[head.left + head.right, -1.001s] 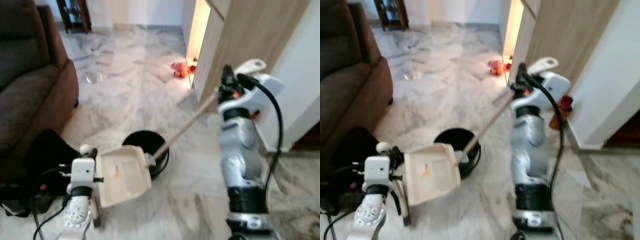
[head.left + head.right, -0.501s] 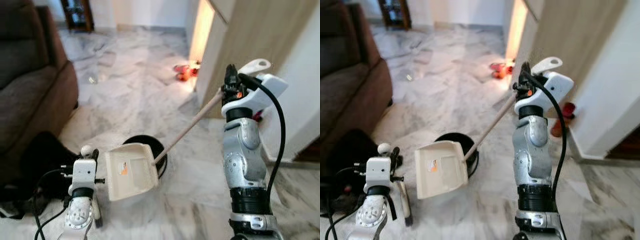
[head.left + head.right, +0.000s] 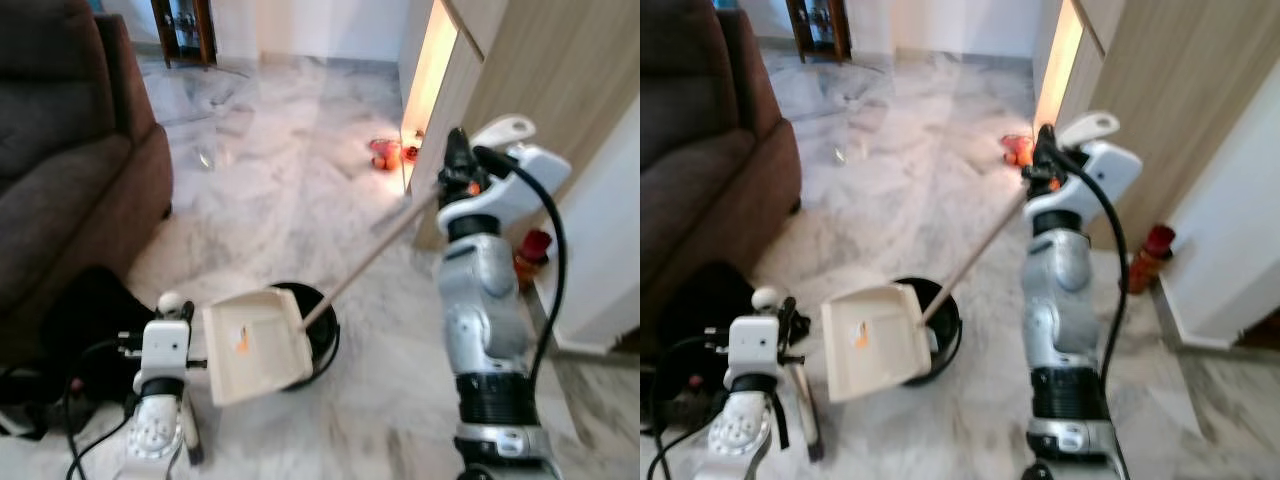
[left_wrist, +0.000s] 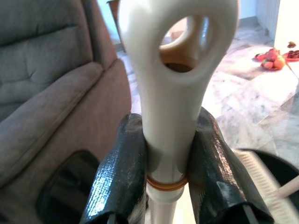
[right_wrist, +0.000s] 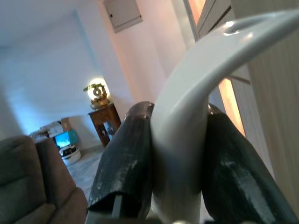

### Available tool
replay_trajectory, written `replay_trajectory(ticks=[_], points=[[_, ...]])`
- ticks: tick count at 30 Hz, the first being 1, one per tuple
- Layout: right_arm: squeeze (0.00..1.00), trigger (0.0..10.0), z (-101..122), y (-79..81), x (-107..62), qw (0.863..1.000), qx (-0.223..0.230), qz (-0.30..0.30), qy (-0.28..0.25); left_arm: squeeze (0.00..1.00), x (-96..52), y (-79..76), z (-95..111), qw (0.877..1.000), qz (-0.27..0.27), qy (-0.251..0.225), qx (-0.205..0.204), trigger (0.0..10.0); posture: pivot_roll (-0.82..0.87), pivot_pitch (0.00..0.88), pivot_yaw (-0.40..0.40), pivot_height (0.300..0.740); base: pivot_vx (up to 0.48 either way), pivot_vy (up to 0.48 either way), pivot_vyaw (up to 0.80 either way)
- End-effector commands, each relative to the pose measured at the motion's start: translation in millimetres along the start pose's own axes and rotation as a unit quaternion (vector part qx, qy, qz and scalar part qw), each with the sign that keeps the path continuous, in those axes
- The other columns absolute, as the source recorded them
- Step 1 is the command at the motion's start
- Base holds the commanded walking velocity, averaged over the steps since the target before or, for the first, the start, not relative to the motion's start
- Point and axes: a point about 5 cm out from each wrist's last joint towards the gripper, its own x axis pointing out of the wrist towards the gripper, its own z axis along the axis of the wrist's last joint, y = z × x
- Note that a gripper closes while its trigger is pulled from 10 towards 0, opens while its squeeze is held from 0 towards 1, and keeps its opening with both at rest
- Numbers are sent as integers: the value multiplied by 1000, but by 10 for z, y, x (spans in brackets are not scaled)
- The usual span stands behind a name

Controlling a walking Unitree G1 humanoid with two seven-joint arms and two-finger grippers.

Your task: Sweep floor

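Note:
A cream dustpan (image 3: 255, 345) is tilted up against a black round bin (image 3: 322, 335) on the marble floor. My left gripper (image 4: 168, 122) is shut on the broom's white handle (image 4: 170, 88), just below its hanging hole. The dustpan's long handle slants from the pan up to the right. Its pale pan (image 4: 261, 179) lies at the bin's rim. My right gripper (image 5: 180, 112), raised at chest height (image 3: 455, 165), is shut on the dustpan handle's curved white top (image 5: 210, 51).
A brown sofa (image 3: 60, 170) fills the left side, with a black bag and cables (image 3: 70, 340) on the floor before it. A wooden panel wall (image 3: 540, 90) stands at the right. Red items (image 3: 385, 155) lie by the lit gap, and a red object (image 3: 530, 250) by the white wall.
The camera has shifted, so the whole scene sits lower and further right. The dustpan stays at the bin, the broom hangs from my left gripper, and both grips hold as before.

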Motion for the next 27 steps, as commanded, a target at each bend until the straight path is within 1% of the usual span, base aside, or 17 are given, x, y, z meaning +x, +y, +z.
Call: replay_trajectory(ticks=[1,5,13,16,22,27], points=[[0,10000,124,8,31,999,15,-1,-28,0,39,2,93,1000,1,-23,3,10000,172,61,-5,740,270,0,0],[0,10000,141,24,38,999,16,2,-32,0,29,-27,96,1000,-5,-23,3,10000,170,56,-1,740,266,0,0],[0,10000,159,69,34,999,12,18,-38,0,30,-27,95,1000,-5,-24,2,10000,172,47,-3,740,268,0,0],[0,10000,171,90,30,999,12,25,-42,0,27,-32,94,1000,-6,-24,2,10000,172,41,-2,740,264,0,490],[0,10000,168,121,24,998,13,34,-43,0,23,-35,95,1000,-7,-24,1,10000,173,36,-5,740,266,0,722],[0,10000,151,130,14,998,21,38,-38,0,18,-38,93,1000,-8,-25,1,10000,173,30,-5,740,266,0,0]])
